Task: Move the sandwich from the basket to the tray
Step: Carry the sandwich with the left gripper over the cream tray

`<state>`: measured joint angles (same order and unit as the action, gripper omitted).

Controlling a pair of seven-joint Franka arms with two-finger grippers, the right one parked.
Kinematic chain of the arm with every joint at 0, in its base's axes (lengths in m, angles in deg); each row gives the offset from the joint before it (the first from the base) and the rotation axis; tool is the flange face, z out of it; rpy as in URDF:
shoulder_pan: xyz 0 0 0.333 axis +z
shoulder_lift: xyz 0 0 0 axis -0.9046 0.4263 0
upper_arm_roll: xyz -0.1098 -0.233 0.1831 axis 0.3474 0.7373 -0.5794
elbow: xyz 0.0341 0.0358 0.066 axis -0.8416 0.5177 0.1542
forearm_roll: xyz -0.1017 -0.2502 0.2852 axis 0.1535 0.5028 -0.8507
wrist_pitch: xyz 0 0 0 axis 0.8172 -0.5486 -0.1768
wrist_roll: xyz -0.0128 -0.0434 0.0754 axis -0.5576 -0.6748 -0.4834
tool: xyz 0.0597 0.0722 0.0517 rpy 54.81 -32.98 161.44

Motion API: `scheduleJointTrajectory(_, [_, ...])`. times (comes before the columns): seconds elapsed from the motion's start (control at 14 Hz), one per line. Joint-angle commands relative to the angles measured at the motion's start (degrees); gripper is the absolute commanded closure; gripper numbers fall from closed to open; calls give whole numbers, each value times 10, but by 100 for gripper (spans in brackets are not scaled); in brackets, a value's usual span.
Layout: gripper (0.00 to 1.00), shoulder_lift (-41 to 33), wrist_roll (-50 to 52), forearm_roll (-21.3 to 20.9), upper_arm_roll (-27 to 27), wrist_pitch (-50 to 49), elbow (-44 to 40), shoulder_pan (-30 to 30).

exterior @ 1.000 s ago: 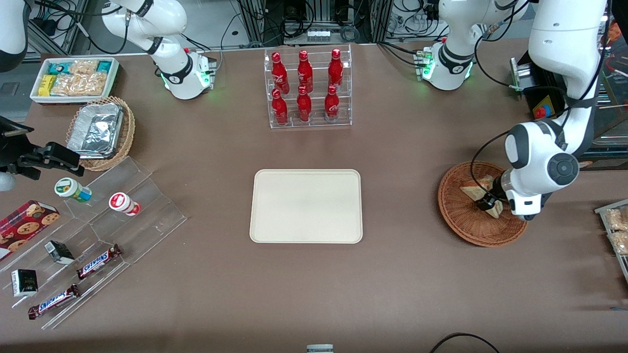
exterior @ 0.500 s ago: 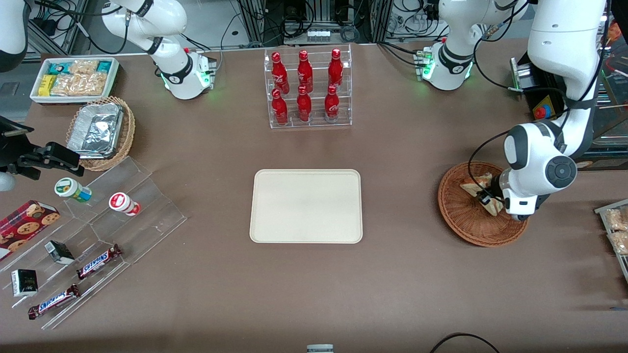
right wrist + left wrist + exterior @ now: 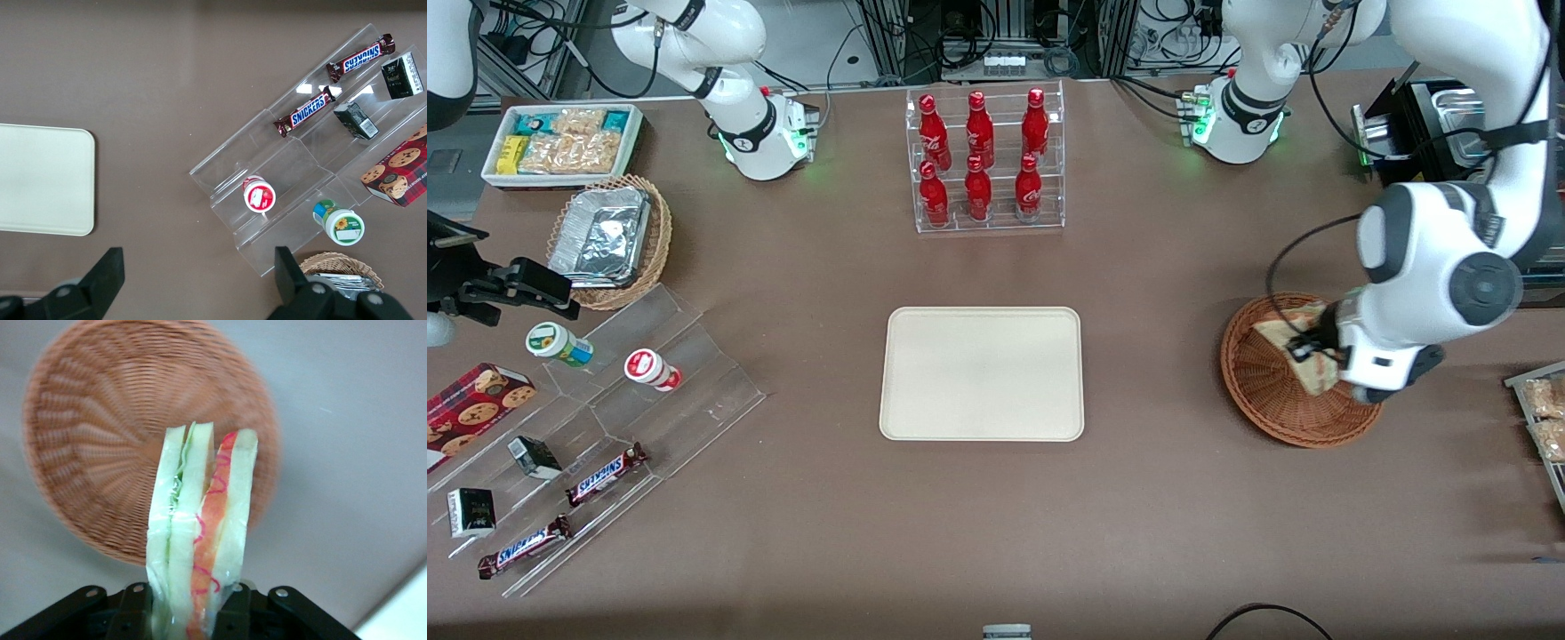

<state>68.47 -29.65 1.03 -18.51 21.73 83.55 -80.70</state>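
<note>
My left gripper (image 3: 1319,354) is shut on the sandwich (image 3: 1300,348), a wedge of pale bread with green, red and pink filling, and holds it lifted above the reddish-brown wicker basket (image 3: 1267,404). In the left wrist view the sandwich (image 3: 200,533) stands clamped between the black fingers (image 3: 135,612) of the gripper (image 3: 190,613), and the basket (image 3: 87,453) below it holds nothing. The cream tray (image 3: 981,373) lies flat at the table's middle, well apart from the basket, and also shows in the right wrist view (image 3: 40,180).
A clear rack of red bottles (image 3: 985,160) stands farther from the front camera than the tray. Toward the parked arm's end are a clear stepped stand with snack bars and cups (image 3: 596,427), a light basket with foil containers (image 3: 609,240) and a white snack bin (image 3: 560,142).
The gripper has risen out of the basket with the sandwich held in it; the working arm's wrist now sits higher over the basket.
</note>
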Motion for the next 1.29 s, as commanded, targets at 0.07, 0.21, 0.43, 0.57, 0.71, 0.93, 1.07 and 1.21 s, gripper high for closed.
scheduleJointTrajectory(0.07, [79,76,-6,27,21,0,-88,-76])
scheduleJointTrajectory(0.21, [79,96,-5,28,43,22,-101,-107])
scheduleJointTrajectory(0.43, [76,144,-6,26,73,105,-104,-144])
scheduleJointTrajectory(0.57, [76,187,-4,24,92,142,-120,-170])
scheduleJointTrajectory(0.71, [77,213,3,23,91,142,-144,-210])
scheduleJointTrajectory(0.93, [77,236,-5,23,92,145,-145,-219])
scheduleJointTrajectory(1.07, [77,243,-8,23,91,148,-146,-221])
scheduleJointTrajectory(1.21, [76,244,-7,22,90,148,-145,-219])
